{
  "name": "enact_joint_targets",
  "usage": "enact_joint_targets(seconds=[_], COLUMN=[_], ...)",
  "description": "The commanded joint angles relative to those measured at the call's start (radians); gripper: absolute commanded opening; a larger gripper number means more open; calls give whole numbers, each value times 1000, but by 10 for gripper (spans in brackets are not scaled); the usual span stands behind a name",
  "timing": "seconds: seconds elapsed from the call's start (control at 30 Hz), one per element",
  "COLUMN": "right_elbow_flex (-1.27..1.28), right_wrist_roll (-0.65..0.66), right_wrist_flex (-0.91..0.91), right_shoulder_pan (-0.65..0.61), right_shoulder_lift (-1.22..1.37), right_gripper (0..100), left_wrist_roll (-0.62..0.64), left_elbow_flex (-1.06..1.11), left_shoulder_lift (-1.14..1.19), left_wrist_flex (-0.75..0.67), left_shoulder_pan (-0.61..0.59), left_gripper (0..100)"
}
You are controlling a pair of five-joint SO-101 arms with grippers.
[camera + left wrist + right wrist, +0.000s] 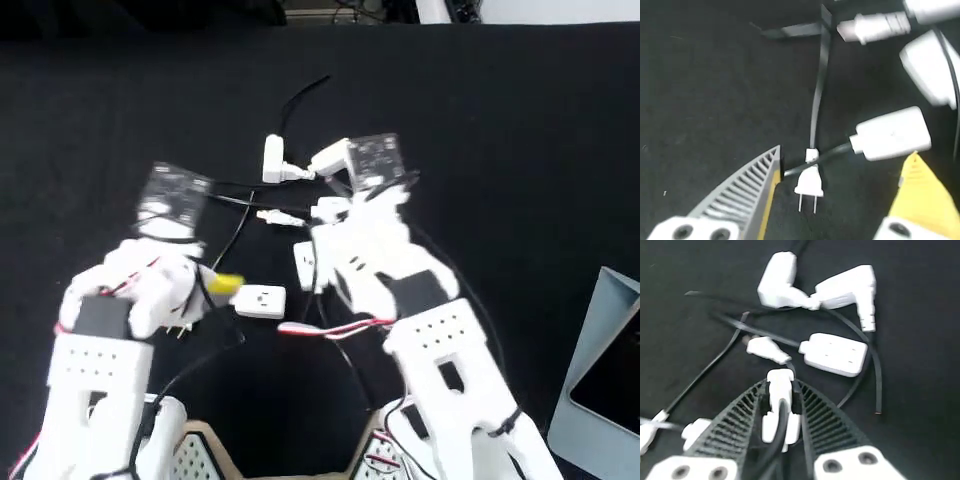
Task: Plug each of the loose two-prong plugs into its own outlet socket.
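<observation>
High view: on the black bench [520, 120], a white outlet socket [260, 300] lies near the front edge, between the left arm [120, 300] and the right arm [400, 280]

Left wrist view: the left gripper [845, 155] gapes wide and holds nothing. A loose two-prong plug [809, 185] lies on the bench between its fingers

Right wrist view: the right gripper [780, 386] is clamped on a white corded connector [780, 412]

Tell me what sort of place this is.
Probably a robotics test bench rather than a home: a table draped in black cloth, a white left arm and right arm side by side, and loose white plugs and outlet sockets laid out.
</observation>
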Motion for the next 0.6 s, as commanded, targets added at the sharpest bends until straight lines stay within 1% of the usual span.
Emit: enact_joint_targets(seconds=[0.0,0.13,0.23,0.37,0.47,0.57], right_elbow_flex=[-54,-53,-51,-51,-51,-42], right_wrist_roll=[-2,-2,-5,-6,-8,-6], right_wrist_flex=[-40,-72,-77,-77,-77,-77], right_shoulder_pan=[97,173,183,183,181,181], right_shoulder_lift=[-18,-16,-16,-16,-16,-16], right_gripper=[11,11,11,11,11,11], left_wrist_roll=[-110,-143,-158,-229,-244,-244], left_elbow_flex=[-19,10,84,206,242,252], left_shoulder_lift=[100,112,112,114,114,115], left_wrist_flex=[-6,-44,-123,-269,-324,-347], left_shoulder_pan=[96,203,260,300,309,306], left_gripper=[367,366,358,303,288,289])
